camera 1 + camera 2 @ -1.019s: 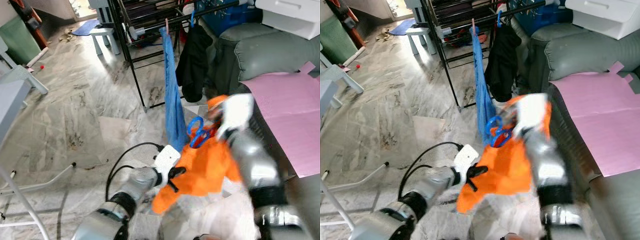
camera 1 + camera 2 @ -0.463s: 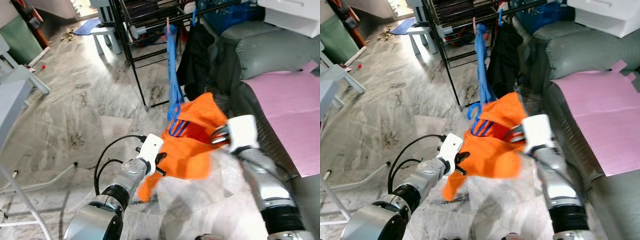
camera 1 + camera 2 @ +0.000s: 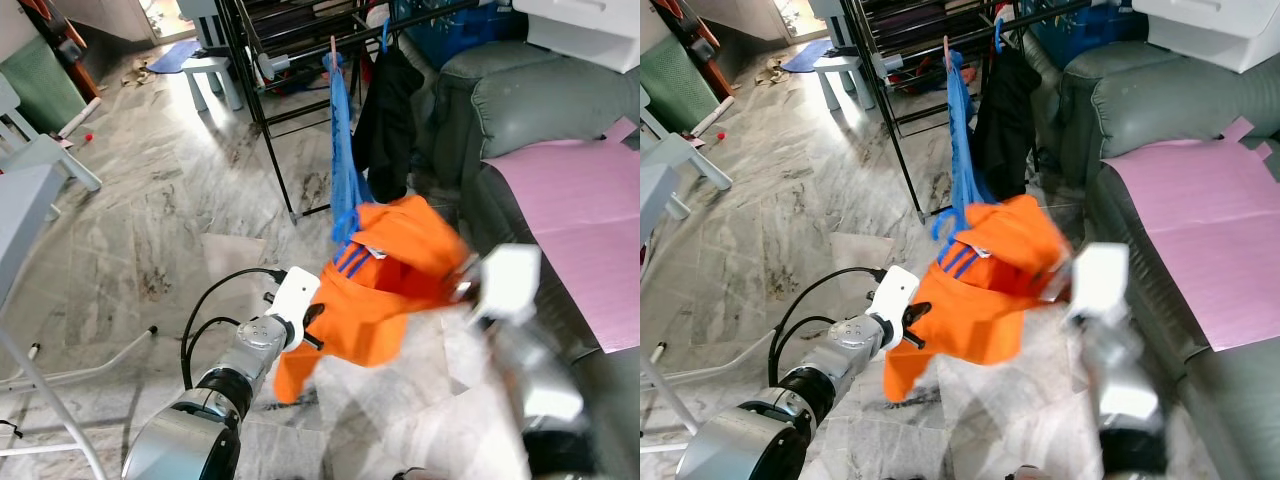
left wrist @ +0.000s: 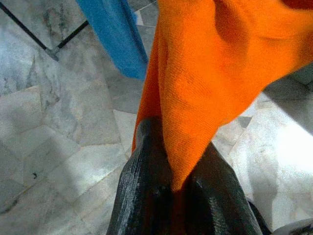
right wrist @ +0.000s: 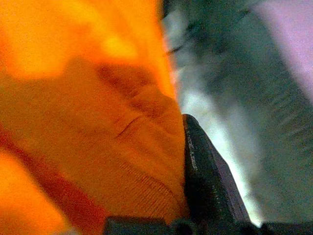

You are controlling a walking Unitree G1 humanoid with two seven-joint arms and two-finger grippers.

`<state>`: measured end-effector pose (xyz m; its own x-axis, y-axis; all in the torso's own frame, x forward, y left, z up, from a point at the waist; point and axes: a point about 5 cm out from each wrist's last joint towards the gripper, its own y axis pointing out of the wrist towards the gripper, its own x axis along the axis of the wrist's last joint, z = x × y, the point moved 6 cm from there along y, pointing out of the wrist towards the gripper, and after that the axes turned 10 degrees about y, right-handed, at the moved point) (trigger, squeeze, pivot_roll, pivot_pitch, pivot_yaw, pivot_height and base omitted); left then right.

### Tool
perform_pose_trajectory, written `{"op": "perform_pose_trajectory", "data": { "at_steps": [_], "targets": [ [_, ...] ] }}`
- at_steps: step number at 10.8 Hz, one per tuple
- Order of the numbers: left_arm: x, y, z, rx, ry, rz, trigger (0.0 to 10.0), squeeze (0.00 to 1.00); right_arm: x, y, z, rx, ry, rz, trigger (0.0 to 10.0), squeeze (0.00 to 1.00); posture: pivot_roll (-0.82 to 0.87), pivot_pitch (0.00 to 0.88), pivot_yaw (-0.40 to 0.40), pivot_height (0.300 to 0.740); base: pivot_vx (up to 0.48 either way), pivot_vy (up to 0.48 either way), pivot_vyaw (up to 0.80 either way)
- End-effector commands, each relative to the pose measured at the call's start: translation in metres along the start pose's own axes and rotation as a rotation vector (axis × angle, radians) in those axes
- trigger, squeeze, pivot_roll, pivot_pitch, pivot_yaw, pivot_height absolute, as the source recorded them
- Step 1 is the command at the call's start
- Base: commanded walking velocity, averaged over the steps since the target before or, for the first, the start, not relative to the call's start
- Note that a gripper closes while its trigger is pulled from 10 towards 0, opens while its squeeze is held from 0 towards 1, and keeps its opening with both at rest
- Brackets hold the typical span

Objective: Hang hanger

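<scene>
Pinching the orange garment (image 3: pixel 385 290) between closed fingers, the left gripper (image 4: pixel 176 183) holds it, with its blue hanger (image 3: pixel 945 222), before the drying rack (image 3: pixel 262 105), the right gripper's (image 5: pixel 195 166) grip unclear.

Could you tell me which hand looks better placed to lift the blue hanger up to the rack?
Probably the left hand: it holds the orange garment at its left side, closer to the blue hanger. The right hand is at the right side, farther from the hanger.
</scene>
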<state>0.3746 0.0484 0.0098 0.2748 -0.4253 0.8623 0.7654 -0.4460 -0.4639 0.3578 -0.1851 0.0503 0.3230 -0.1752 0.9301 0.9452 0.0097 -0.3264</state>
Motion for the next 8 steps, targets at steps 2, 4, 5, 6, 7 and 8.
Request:
{"op": "perform_pose_trajectory", "data": {
  "at_steps": [2, 4, 5, 6, 7, 8],
  "targets": [
    [0.005, -0.002, 0.019, 0.066, -0.04, -0.012, 10.0, 0.0, -0.032, -0.012, 0.058, 0.268, -0.088, 0.122, 1.0, 0.0, -0.24, 0.1, 0.176, 0.74, 0.0, 0.0, 0.0],
    [0.008, 0.0, 0.015, 0.057, -0.038, -0.02, 10.0, 0.0, -0.046, -0.02, 0.084, 0.39, -0.129, 0.187, 2.0, 0.0, -0.24, 0.096, 0.174, 0.74, 0.0, 0.0, 0.0],
    [0.009, 0.0, 0.014, 0.051, -0.023, -0.024, 10.0, 0.0, -0.051, -0.023, 0.091, 0.439, -0.202, 0.202, 10.0, 0.0, -0.24, 0.093, 0.174, 0.74, 0.0, 0.0, 0.0],
    [0.009, 0.0, 0.012, 0.043, 0.001, -0.025, 10.0, 0.0, -0.047, -0.026, 0.094, 0.493, -0.332, 0.183, 10.0, 0.15, -0.23, 0.088, 0.173, 0.74, 0.0, 0.0, 0.0],
    [0.008, -0.001, 0.013, 0.047, 0.005, -0.023, 10.0, 0.0, -0.045, -0.024, 0.09, 0.485, -0.335, 0.179, 10.0, 1.0, -0.23, 0.085, 0.173, 0.74, 0.0, 0.0, 0.0],
    [0.007, -0.001, 0.016, 0.058, -0.006, -0.021, 10.0, 0.0, -0.052, -0.023, 0.079, 0.458, -0.393, 0.201, 10.0, 1.0, -0.23, 0.083, 0.174, 0.74, 0.0, 0.0, 0.0]
  ]
}}
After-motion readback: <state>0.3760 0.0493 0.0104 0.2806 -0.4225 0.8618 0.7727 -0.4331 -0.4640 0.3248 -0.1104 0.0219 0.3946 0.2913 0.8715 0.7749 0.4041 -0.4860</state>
